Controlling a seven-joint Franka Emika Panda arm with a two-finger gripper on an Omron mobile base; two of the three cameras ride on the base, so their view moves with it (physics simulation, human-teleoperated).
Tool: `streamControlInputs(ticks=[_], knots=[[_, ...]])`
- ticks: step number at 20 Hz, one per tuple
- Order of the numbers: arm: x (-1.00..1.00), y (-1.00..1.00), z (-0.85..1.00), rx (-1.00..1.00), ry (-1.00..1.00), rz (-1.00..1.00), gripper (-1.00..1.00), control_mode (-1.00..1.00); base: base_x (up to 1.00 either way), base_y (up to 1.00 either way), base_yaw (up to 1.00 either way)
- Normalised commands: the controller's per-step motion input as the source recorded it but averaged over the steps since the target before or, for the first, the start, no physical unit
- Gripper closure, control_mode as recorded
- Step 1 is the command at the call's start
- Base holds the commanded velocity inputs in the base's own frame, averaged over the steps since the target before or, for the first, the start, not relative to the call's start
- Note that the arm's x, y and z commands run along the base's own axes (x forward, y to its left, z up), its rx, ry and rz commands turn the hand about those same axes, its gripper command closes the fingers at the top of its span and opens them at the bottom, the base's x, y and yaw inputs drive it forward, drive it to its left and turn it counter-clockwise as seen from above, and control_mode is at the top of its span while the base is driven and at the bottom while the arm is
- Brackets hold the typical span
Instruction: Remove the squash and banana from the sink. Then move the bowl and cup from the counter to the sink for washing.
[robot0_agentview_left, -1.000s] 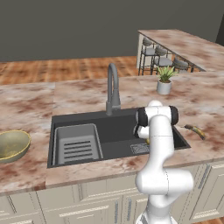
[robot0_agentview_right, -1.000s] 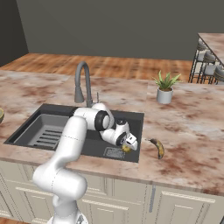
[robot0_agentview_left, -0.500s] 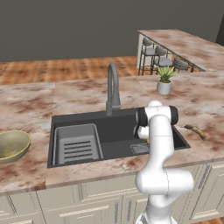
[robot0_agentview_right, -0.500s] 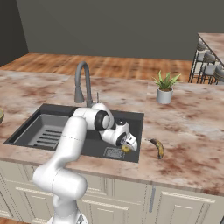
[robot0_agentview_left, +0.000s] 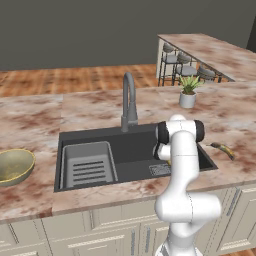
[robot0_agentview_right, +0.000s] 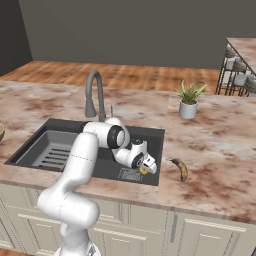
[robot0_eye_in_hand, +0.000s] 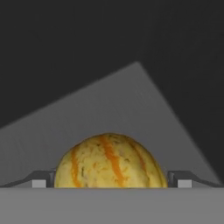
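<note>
Squash (robot0_eye_in_hand: 109, 162) sits bottom centre of the hand view, right between the wide-open fingers (robot0_eye_in_hand: 41, 180), not gripped as far as I can tell. Gripper (robot0_agentview_right: 146, 168) is down in the sink's (robot0_agentview_right: 155, 134) right end, frame centre. Banana (robot0_agentview_right: 181, 169) lies on the counter (robot0_agentview_right: 220, 150) just right of it; bowl (robot0_agentview_left: 14, 166) far left.

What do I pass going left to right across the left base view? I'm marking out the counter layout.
Bowl → ribbed tray insert → faucet → potted plant → banana.
</note>
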Motion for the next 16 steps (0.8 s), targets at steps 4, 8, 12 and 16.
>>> streamControlInputs(ticks=[4, 8, 12, 16], knots=[[-0.18, 0.00, -0.04, 0.00, 0.00, 0.00, -1.00, -1.00, 0.00, 0.00, 0.00], [-0.20, 0.00, -0.03, 0.00, 0.00, 0.00, -1.00, -1.00, 0.00, 0.00, 0.00], [-0.07, 0.03, -0.09, 0.00, 0.00, 0.00, 1.00, -1.00, 0.00, 0.00, 0.00], [0.00, 0.08, -0.16, 0.00, 0.00, 0.00, 1.00, -1.00, 0.00, 0.00, 0.00]])
